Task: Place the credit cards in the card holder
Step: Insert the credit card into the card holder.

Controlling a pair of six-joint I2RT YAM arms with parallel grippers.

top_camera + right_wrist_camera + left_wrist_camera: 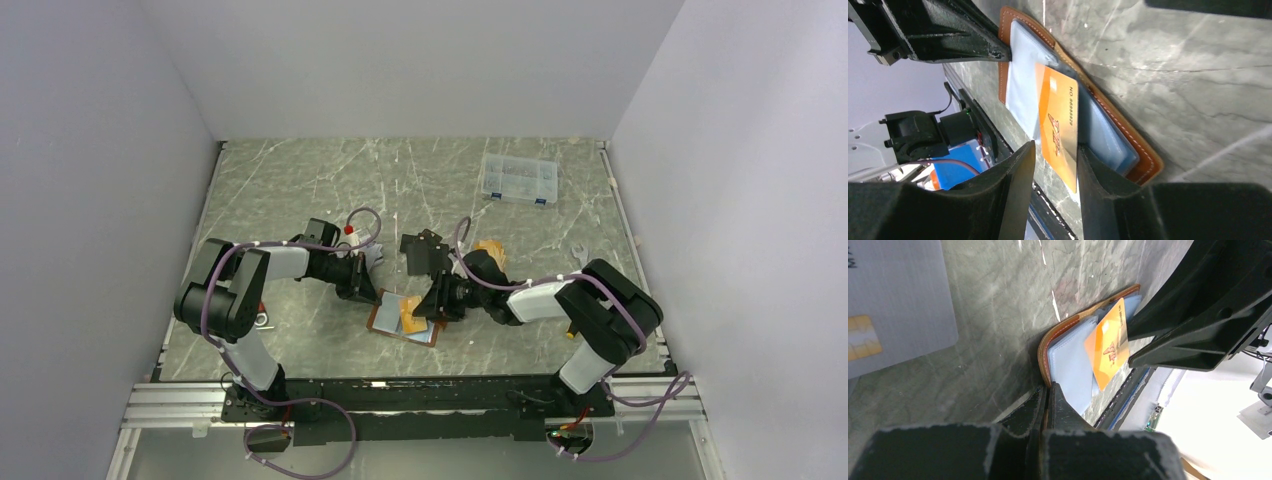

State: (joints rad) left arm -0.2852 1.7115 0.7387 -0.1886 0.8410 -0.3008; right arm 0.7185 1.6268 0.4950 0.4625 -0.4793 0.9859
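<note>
The tan leather card holder (384,322) lies open on the table between both arms, its pale blue pockets up. My left gripper (1050,390) is shut on its brown rim (1044,352). An orange credit card (1060,127) sits partly in a pocket, slanting out over the holder's edge (1145,160). My right gripper (1055,150) stands open around the card's free end, with a gap on one side. A silver-grey credit card (895,305) lies flat to the left. In the top view, black cards (420,247) and an orange thing (491,250) lie behind the right arm.
A clear plastic compartment box (518,180) stands at the back right. A small metal tool (578,254) lies near the right arm's elbow. The table's near edge and its black rail (420,385) run just in front of the holder.
</note>
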